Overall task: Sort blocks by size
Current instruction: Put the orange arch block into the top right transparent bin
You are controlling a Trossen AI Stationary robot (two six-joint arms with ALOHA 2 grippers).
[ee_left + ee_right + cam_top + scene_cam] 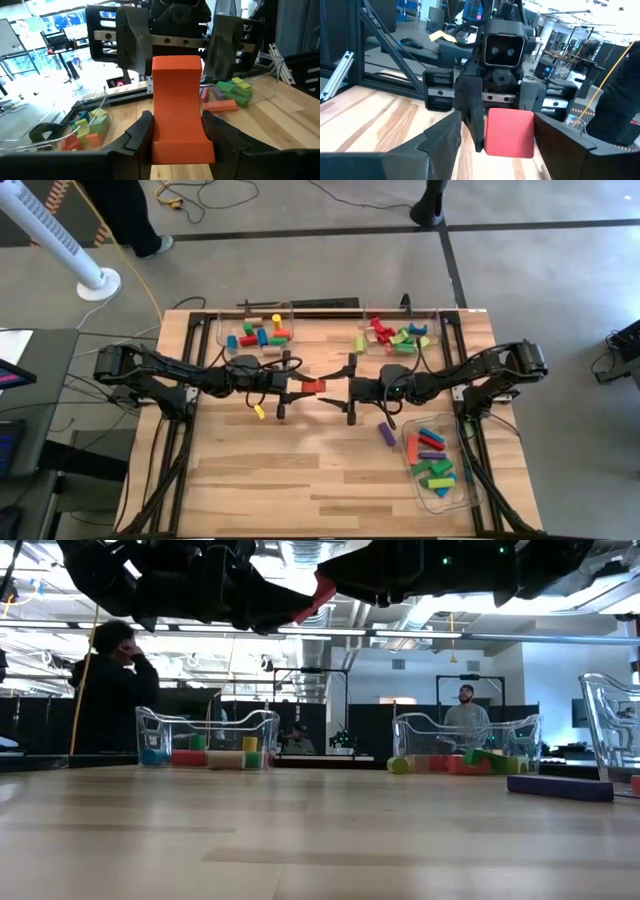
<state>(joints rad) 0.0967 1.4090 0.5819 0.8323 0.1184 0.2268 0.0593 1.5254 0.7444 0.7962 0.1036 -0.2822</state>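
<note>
A red block (313, 386) hangs above the middle of the table, with my left gripper (303, 387) shut on it. In the left wrist view the red block (177, 100) reaches out toward my right gripper (179, 42). My right gripper (346, 388) faces it from the table's right and is open. Its two fingers stand on either side of the block's free end (510, 132); whether they touch it I cannot tell. A purple block (386, 433) lies flat on the table. My left gripper pinches the red block between its two fingers, on the two side faces (159, 137) of the end nearest the gripper. The fingers come level from the table's left and lie along the block. The block sticks out level toward the right, lifted clear of the table.
Three clear trays hold several blocks each: one at the far left (222, 330), one at the far right (436, 330), one at the near right (468, 480). Black frame rails run along the table's edges. People stand in the room beyond the table.
</note>
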